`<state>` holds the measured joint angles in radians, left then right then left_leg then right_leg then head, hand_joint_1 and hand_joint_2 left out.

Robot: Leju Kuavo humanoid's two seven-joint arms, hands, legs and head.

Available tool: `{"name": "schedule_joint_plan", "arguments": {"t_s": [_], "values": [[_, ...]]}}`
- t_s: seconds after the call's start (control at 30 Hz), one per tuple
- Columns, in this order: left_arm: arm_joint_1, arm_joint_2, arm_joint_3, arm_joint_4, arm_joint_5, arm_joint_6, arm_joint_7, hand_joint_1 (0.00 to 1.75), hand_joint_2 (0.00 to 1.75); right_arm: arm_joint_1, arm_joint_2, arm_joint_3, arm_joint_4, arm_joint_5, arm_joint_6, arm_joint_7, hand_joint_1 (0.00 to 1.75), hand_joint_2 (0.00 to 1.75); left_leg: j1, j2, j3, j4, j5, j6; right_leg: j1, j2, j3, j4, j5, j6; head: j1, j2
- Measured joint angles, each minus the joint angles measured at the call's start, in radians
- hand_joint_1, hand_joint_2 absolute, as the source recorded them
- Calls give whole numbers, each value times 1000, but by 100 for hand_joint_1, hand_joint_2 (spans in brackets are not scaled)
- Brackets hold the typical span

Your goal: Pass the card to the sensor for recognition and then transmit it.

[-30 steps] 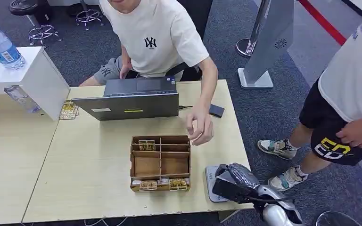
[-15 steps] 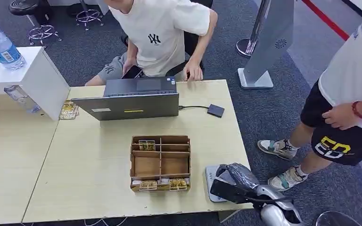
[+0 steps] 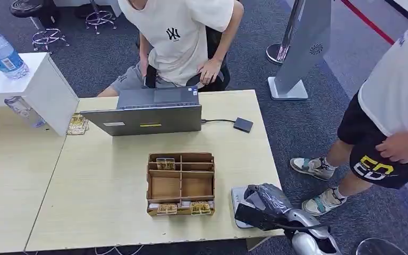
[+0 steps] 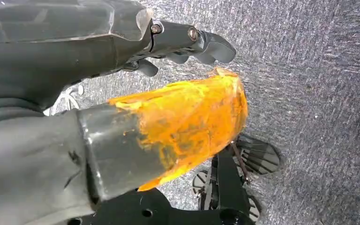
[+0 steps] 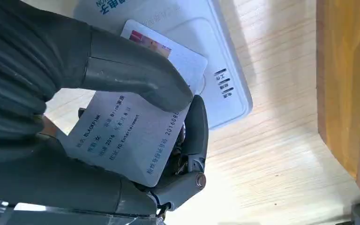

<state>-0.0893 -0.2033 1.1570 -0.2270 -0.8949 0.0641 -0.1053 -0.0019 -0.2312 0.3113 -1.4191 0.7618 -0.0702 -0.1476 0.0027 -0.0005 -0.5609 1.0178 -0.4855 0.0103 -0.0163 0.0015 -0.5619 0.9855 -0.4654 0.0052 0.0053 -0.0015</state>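
While my right hand (image 5: 122,117) has stayed over the sensor (image 5: 225,93), fingers (image 5: 194,126) clamped on the card (image 5: 126,136), the person's hand (image 3: 211,70) has left the desk (image 3: 101,175); recognition seems underway.

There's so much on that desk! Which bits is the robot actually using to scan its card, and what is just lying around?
Part of the job:
- card, pinched in the right hand
- white sensor pad on the table, under the card

Just lying about:
- laptop
- cardboard divider box
- small black adapter on a cable
- water bottle
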Motion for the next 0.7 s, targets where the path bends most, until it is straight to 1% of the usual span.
{"name": "schedule_joint_plan", "arguments": {"t_s": [0.3,0.6,0.7], "values": [[0,0,1,0,-5,0,0,0,0,11,9,2,-5,67,-65,13,175,175,0,0,0,0,0,0,0,0,0,0,0,0,0,0],[0,0,1,0,-9,2,0,0,0,32,31,-16,-41,122,-165,15,175,175,0,0,0,0,0,0,0,0,0,0,0,0,0,0],[0,-2,1,0,-12,2,0,0,0,47,47,-35,-68,130,-218,2,175,175,0,0,0,0,0,0,0,0,0,0,0,0,0,0]]}}
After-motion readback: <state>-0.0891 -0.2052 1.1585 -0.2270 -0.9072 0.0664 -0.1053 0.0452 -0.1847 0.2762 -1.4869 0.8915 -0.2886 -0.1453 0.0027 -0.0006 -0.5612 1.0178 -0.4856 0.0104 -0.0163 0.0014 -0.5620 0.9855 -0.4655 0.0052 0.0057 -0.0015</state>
